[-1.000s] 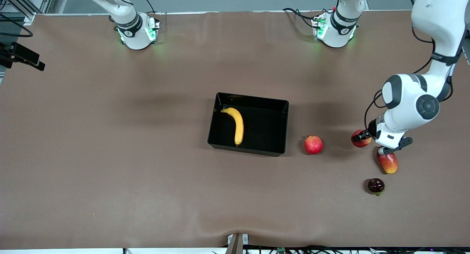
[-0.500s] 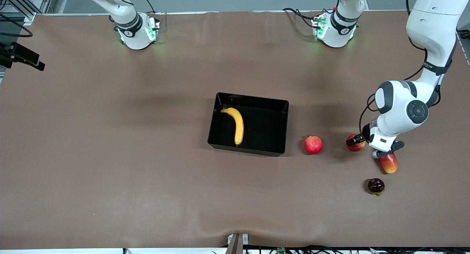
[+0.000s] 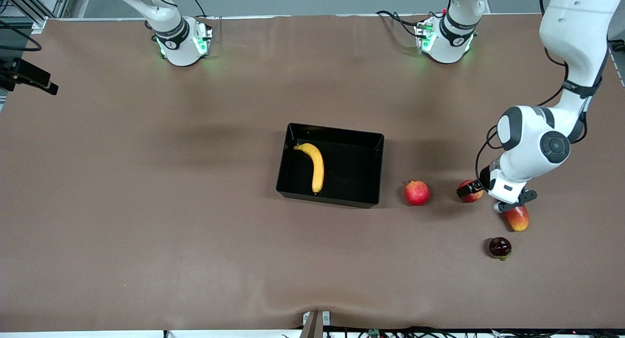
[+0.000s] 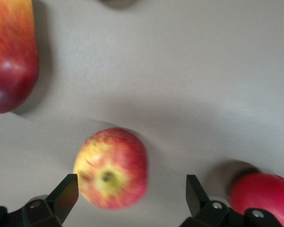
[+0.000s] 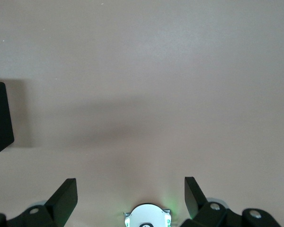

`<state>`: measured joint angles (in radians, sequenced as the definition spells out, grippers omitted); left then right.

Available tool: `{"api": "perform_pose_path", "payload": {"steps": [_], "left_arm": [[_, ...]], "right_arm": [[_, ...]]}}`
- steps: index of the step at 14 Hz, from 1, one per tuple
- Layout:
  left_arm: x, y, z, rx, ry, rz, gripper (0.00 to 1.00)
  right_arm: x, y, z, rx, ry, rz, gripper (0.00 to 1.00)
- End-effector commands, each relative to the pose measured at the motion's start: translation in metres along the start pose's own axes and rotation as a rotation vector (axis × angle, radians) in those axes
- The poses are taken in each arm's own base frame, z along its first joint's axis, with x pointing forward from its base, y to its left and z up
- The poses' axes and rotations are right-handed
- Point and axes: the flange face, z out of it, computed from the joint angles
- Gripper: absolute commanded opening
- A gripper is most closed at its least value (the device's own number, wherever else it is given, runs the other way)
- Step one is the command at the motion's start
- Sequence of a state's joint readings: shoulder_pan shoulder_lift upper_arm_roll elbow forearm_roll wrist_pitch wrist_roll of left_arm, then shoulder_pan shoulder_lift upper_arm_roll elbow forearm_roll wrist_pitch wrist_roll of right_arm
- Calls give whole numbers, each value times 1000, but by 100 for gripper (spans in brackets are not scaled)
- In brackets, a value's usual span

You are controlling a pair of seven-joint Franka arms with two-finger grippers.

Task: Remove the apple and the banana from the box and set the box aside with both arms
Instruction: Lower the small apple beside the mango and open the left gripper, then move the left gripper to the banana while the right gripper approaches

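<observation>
The black tray [image 3: 362, 178] sits mid-table with the yellow banana [image 3: 316, 165] lying in it. The red-and-yellow apple [image 3: 474, 196] lies on the table toward the left arm's end. My left gripper [image 3: 476, 191] is low over the apple and open. In the left wrist view the apple [image 4: 111, 168] sits between the fingers [image 4: 66, 194], close to one of them, and neither grips it. My right gripper [image 5: 130, 198] is open and empty, waiting above bare table near its own base [image 5: 146, 218]; it is at the left edge of the front view.
A pomegranate [image 3: 416, 192] lies between tray and apple, also in the left wrist view [image 4: 262, 198]. A red-orange mango [image 3: 518, 218] lies nearer the front camera than the apple, beside the left wrist. A dark round fruit [image 3: 500, 247] lies nearer still. A tray corner [image 5: 0, 118] shows in the right wrist view.
My left arm has swung a little toward the pomegranate and stayed low around the apple. The apple shows slightly closer to the pomegranate than before. The right arm has not moved.
</observation>
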<state>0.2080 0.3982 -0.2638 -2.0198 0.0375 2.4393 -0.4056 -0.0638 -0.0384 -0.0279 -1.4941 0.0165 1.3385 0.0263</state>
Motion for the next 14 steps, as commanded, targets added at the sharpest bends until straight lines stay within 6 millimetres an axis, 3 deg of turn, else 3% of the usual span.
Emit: {"api": "perform_pose_path", "payload": {"steps": [1, 3, 6, 8, 9, 10, 12, 14], "left_arm": [[-11, 26, -91, 50, -7, 50, 100], [-29, 67, -113, 64, -65, 69, 100], [-72, 146, -119, 33, -81, 70, 100], [-110, 194, -113, 26, -101, 85, 100], [-126, 217, -114, 19, -99, 116, 100], [-138, 234, -109, 13, -109, 145, 100], [-158, 264, -103, -9, -114, 200, 100], [-161, 283, -93, -44, -117, 213, 100]], "right_arm": [[1, 1, -1, 5, 4, 7, 100], [3, 0, -2, 32, 12, 7, 100], [4, -19, -4, 103, 31, -29, 100], [13, -23, -5, 115, 74, -35, 100], [26, -30, 8, 116, 62, -55, 100], [37, -44, 19, 114, 58, -76, 100], [48, -66, 22, 115, 113, -110, 100], [67, -95, 41, 113, 136, -148, 100]]}}
